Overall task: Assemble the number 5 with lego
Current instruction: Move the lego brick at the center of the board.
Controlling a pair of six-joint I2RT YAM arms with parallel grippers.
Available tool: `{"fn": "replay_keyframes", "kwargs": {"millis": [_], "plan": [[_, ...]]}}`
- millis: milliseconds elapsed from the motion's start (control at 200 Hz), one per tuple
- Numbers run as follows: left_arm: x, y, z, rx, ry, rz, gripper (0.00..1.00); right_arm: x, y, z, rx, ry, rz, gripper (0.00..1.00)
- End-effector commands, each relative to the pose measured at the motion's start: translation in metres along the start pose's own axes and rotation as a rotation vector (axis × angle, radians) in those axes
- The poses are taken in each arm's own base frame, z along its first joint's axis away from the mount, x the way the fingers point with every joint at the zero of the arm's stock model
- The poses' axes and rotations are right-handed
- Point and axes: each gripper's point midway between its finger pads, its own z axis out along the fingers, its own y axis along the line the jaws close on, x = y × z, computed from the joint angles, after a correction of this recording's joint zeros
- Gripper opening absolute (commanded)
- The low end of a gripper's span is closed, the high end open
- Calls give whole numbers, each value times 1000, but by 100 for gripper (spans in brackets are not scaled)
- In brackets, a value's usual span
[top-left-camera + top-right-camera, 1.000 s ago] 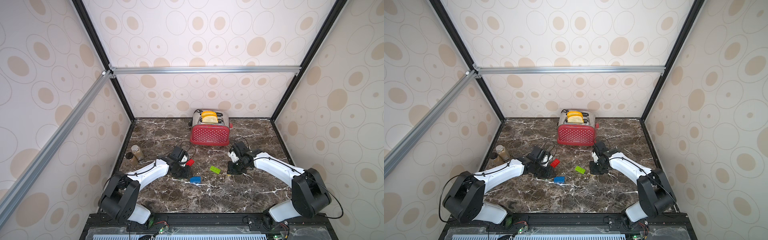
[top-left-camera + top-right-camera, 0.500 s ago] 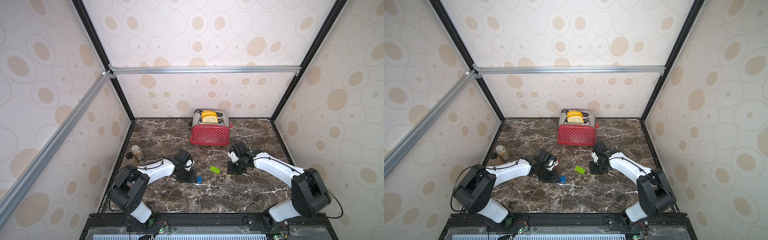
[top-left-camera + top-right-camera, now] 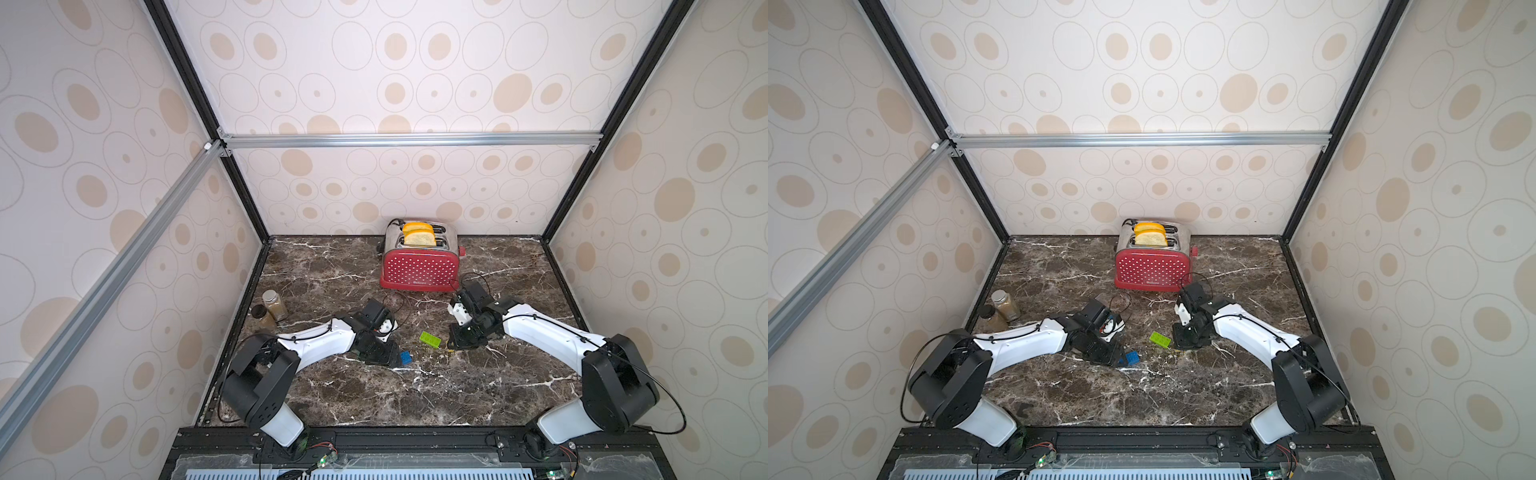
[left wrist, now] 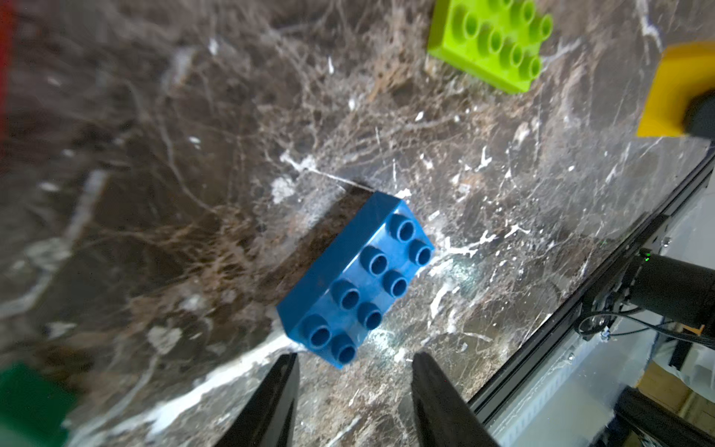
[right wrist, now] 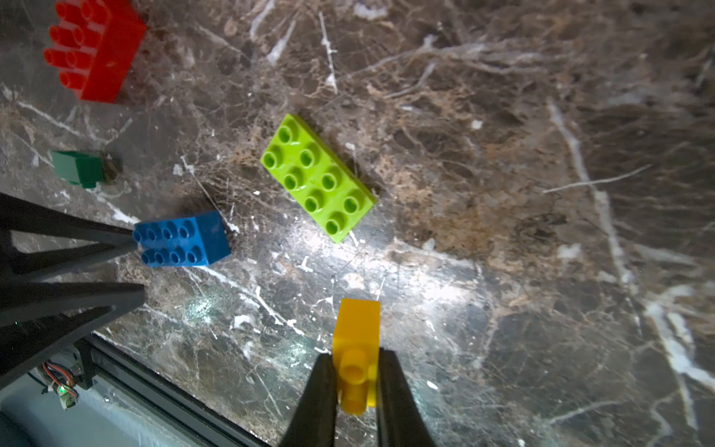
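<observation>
The lego bricks lie apart on the marble, none stacked, and the number 5 is out of view. My left gripper [image 4: 354,360] [image 3: 392,357] is open and empty, with its fingertips just short of the blue brick [image 4: 356,286] [image 3: 405,357] [image 5: 182,242]. The lime-green brick [image 3: 430,339] [image 5: 317,178] lies between the arms. My right gripper [image 5: 356,360] [image 3: 459,338] is shut on the small yellow brick [image 5: 358,348] [image 4: 673,93], low over the table. The red brick [image 5: 93,46] and the dark-green brick [image 5: 77,168] lie beyond the blue one, hidden under my left arm in both top views.
A red polka-dot toaster [image 3: 419,270] with toast stands at the back middle, close behind my right wrist. Two jars [image 3: 274,305] stand by the left wall. The table's front rail [image 4: 580,278] runs close to the blue brick.
My left gripper has swung from beside the red brick over to the blue brick, covering the red one in the top views. The right arm and its yellow brick have moved slightly left, toward the lime-green brick.
</observation>
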Motion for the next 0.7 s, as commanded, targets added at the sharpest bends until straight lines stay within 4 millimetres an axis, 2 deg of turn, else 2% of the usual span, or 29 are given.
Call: {"fn": "replay_keyframes", "kwargs": {"millis": [0, 200, 411, 511, 541, 696], "plan": [[-2, 6, -22, -76, -69, 26, 53, -4, 16, 2, -11, 11, -66, 16], [1, 36, -57, -230, -181, -35, 54, -8, 38, 10, 7, 32, -149, 16], [6, 68, -91, -303, -303, -160, 57, -9, 56, 22, 36, 70, -206, 16], [6, 74, -100, -325, -345, -177, 57, -9, 64, 29, 48, 93, -227, 16], [14, 79, -99, -348, -317, -190, 57, -9, 67, 30, 52, 99, -235, 16], [17, 88, -104, -389, -324, -209, 59, -9, 80, 38, 66, 124, -273, 16]]}}
